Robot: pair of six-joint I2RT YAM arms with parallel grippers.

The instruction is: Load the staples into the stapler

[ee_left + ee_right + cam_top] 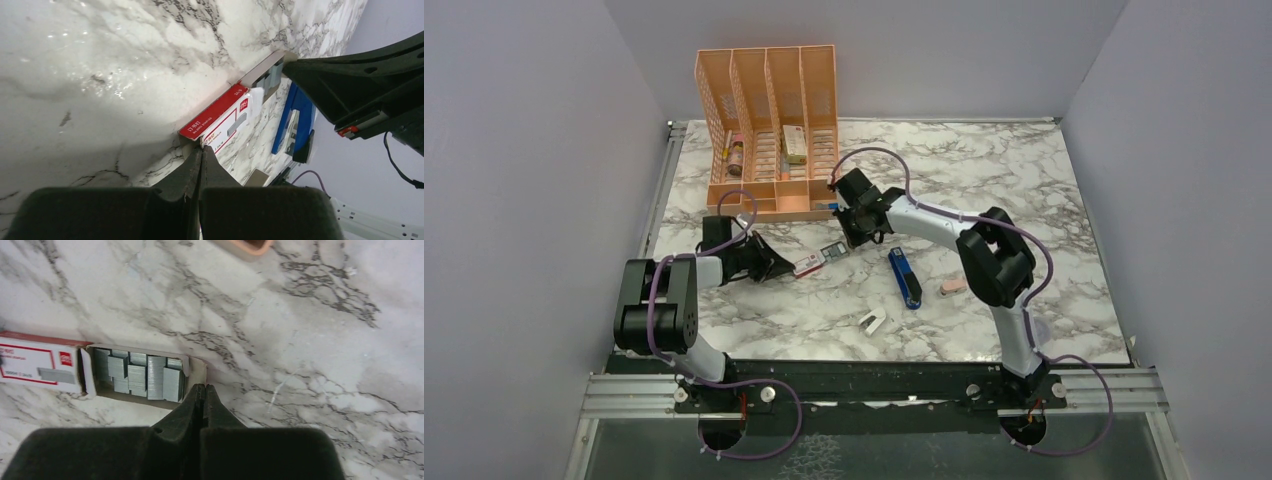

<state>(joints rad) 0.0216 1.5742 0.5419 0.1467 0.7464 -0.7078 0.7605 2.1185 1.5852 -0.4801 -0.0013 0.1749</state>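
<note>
Plain pale lilac walls close in a white tabletop veined with grey like marble. A peach slotted file rack stands at its back edge. The blue stapler lies flat near the middle. Left of it, a red box with a white label lies with its card tray slid out, grey staples packed inside. The label shows a red logo square and a drawn staple strip; its print is too small to read. The left fingers are pressed together, tips at the box's end. The right fingers are likewise closed, tips touching the tray's end corner. Whether either nips card I cannot tell.
</note>
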